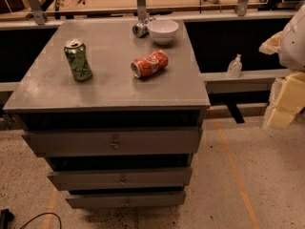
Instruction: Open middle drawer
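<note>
We find the middle drawer (119,178) second of three fronts under the bench (43,87). It appears shut, with its small knob facing outward for a pull. A green can (77,59) and a bowl (162,30) sit on top, clear of that travel. The end effector (285,101) is at the right edge, well apart, holding nothing visible. We cannot tell its opening.

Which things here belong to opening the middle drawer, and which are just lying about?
Job: middle drawer, its knob; gripper at the right edge, away from the cabinet.
Lying about: green can upright, red can on its side, white bowl, silver can beside it, clear bottle on the ledge.
</note>
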Robot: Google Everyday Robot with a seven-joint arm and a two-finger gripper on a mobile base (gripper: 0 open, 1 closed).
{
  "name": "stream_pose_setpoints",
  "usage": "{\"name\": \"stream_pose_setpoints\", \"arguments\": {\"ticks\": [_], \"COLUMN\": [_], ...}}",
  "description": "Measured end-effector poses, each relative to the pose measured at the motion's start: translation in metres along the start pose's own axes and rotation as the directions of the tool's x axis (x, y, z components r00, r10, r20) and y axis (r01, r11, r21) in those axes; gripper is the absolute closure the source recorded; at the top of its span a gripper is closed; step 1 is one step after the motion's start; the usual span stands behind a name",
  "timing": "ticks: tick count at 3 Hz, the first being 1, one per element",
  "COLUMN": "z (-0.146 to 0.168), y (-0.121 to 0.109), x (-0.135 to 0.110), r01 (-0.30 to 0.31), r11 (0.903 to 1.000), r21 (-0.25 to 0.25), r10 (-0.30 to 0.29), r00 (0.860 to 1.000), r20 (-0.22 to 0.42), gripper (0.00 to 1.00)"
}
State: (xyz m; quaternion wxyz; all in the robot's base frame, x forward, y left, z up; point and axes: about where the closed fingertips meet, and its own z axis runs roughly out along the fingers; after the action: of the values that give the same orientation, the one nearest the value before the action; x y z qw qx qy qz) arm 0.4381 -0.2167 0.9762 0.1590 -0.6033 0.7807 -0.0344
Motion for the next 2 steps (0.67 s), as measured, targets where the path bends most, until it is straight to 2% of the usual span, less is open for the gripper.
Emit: {"name": "stream_pose_setpoints", "arguments": {"ticks": [1, 2], "z": [0.003, 0.033], "y": [0.001, 0.01], "x": [0.0, -0.002], "r01": [0.001, 0.014], "r11": [1.0, 0.9983], "r21": [-0.004, -0.056], "r10": [-0.001, -0.009], "r00": [1.0, 0.995], "r20": [0.007, 0.095], "gripper": [0.0, 0.0]}}
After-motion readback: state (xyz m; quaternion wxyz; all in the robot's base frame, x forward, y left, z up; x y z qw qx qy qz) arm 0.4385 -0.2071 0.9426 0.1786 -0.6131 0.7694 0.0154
